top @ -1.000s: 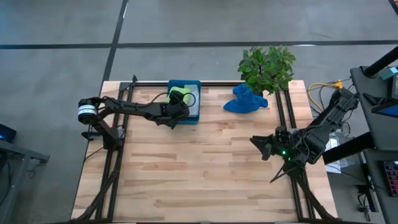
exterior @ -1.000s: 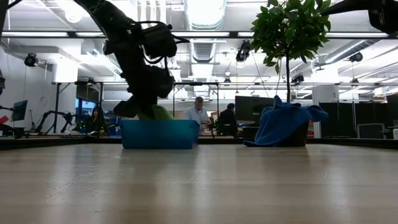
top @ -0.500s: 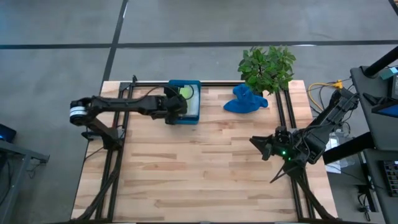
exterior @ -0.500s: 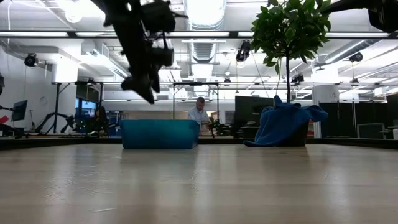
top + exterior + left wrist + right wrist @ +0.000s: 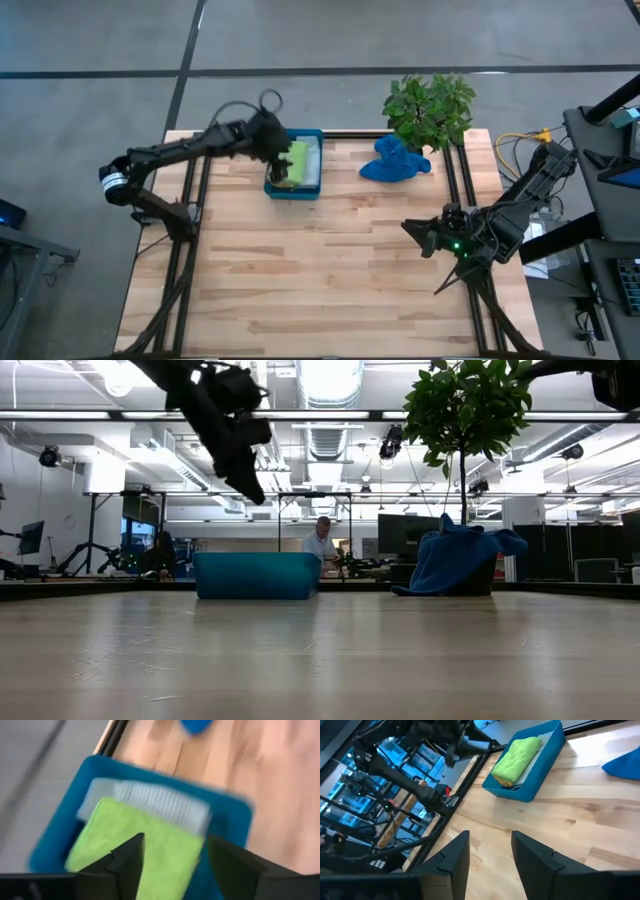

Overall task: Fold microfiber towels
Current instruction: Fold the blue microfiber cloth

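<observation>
A folded lime green towel [image 5: 297, 160] lies in the teal tray [image 5: 296, 193] at the table's far side, on top of a pale grey towel [image 5: 160, 802]; an orange edge [image 5: 505, 781] shows beneath. A blue towel [image 5: 393, 163] sits crumpled in a heap to the tray's right, beside the plant. My left gripper [image 5: 274, 140] hangs open above the tray's left rim with nothing between its fingers [image 5: 175, 865]. My right gripper [image 5: 416, 233] waits open over the table's right side.
A potted plant [image 5: 430, 105] stands at the far right, just behind the blue towel. Black rails [image 5: 195, 180] run along the table's left and right sides. Bare wood [image 5: 320, 270] fills the middle and near part. People sit in the room beyond [image 5: 320, 542].
My left gripper has let go of the green towel, which stays folded in the tray. It has risen out of the tray and rolled its wrist.
</observation>
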Robot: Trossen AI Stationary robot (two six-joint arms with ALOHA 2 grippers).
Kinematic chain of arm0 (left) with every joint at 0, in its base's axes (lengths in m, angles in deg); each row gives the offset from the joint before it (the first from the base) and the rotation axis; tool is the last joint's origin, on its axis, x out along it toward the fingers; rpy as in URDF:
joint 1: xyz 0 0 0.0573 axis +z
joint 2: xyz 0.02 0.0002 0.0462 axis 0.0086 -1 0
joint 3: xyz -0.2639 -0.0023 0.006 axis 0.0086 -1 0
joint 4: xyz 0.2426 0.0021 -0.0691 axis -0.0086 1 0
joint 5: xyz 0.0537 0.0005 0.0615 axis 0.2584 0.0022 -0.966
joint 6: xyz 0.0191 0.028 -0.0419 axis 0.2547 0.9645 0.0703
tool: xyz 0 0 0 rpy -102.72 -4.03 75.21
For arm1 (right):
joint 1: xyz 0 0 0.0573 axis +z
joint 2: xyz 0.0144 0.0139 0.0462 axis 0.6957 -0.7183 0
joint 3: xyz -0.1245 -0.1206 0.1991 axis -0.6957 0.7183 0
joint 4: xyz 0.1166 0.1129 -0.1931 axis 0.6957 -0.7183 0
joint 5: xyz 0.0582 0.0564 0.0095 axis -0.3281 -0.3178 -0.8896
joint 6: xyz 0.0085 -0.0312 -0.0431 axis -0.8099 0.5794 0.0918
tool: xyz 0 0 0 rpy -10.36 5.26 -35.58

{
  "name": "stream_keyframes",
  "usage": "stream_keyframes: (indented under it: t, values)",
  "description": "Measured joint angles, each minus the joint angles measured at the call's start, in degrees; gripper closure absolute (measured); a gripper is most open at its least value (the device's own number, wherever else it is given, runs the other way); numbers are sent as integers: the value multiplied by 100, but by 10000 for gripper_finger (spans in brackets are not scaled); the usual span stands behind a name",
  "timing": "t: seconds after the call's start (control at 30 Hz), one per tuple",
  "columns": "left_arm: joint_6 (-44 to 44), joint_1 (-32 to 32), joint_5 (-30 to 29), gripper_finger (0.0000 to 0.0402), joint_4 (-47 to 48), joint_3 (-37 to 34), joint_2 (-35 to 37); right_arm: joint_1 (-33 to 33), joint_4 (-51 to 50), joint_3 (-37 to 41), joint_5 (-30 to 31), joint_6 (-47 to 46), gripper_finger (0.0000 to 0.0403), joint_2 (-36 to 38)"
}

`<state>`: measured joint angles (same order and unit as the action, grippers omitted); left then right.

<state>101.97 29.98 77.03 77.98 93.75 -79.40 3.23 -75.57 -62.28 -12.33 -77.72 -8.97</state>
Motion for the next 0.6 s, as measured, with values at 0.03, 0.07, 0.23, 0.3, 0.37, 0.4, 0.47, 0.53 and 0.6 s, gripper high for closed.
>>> stream_keyframes:
  t: [0.03,0.07,0.23,0.3,0.37,0.4,0.47,0.53,0.6]
  values:
    - [-271,180,432,211,-110,20,2,0,52,-2,-2,5,262,0]
    - [-511,333,812,220,-221,46,17,0,102,-2,0,37,262,1]
    - [-1268,603,2184,247,-653,201,354,0,327,-2,-1,869,262,-25]
    - [-1456,537,2217,250,-688,199,528,0,517,-2,-4,1623,264,-24]
    - [-1624,440,2214,251,-708,154,690,-1,683,-2,-4,2253,266,-26]
    - [-1673,388,2215,252,-708,129,770,-25,697,-2,4,2393,268,-26]
    - [-1793,272,2217,252,-691,79,893,-170,442,-2,82,2221,268,-22]
    - [-1885,141,2214,252,-649,69,957,-427,-238,2,131,1163,267,8]
    - [-1938,5,2214,252,-640,67,972,-796,-1166,40,58,-281,262,26]
